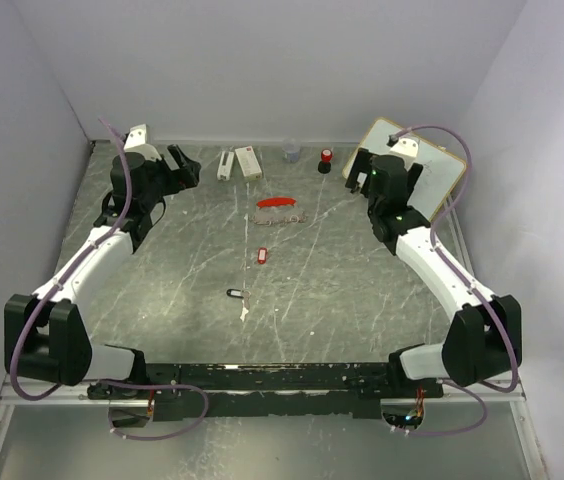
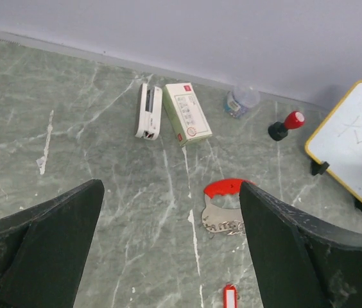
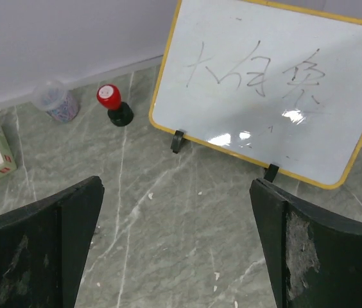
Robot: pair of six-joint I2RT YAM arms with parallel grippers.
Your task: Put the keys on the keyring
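Observation:
The keyring [image 1: 279,208] lies mid-table: a curved red plastic piece with a thin silver chain loop below it, also in the left wrist view as the keyring [image 2: 224,206], partly behind my finger. The red-headed key [image 1: 260,255] lies nearer, its top at the bottom edge as the red key [image 2: 230,298]. The black-headed key [image 1: 234,293] lies nearer still. My left gripper [image 1: 184,166] hovers open at the far left, away from all of them. My right gripper [image 1: 359,168] is open at the far right, with nothing between its fingers.
A whiteboard [image 1: 424,165] with a yellow frame stands at the back right, also seen as the whiteboard [image 3: 277,83]. A red-topped black cylinder [image 1: 326,160], a small clear jar [image 1: 292,152], a white box [image 1: 248,162] and a white stapler-like item [image 1: 225,165] line the back wall. A white scrap [image 1: 245,312] lies near the black key.

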